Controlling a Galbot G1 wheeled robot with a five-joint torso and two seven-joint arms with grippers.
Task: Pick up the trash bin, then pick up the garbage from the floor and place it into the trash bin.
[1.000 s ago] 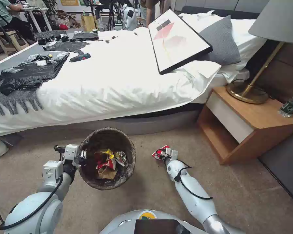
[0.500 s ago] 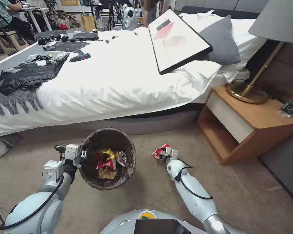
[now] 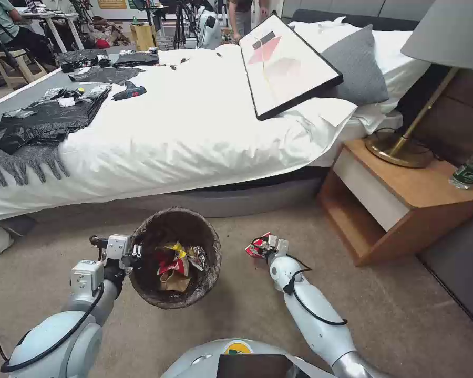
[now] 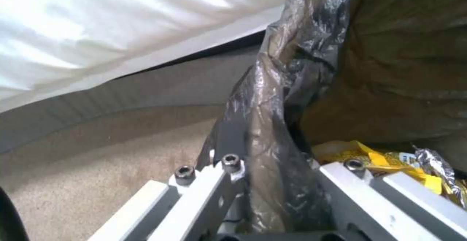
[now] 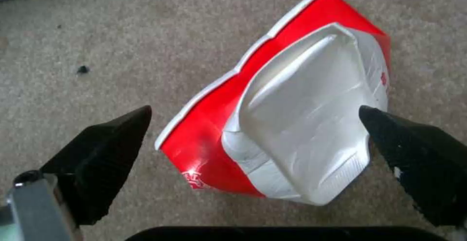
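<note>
Right hand (image 5: 253, 135) gapes wide, fingers straddling the crushed carton (image 5: 287, 124) on the carpet. Left hand (image 3: 133, 251) clamps the trash bin (image 3: 205, 286) rim, just beside

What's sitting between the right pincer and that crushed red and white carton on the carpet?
Nothing visible. The right pincer is open with its fingers on either side of the carton, which lies on bare carpet.

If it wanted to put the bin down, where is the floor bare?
Bare carpet lies between the bin, held by the left tool, and the right arm. More lies below the nightstand. It is occupied at the carton, which the open right tool straddles.
</note>
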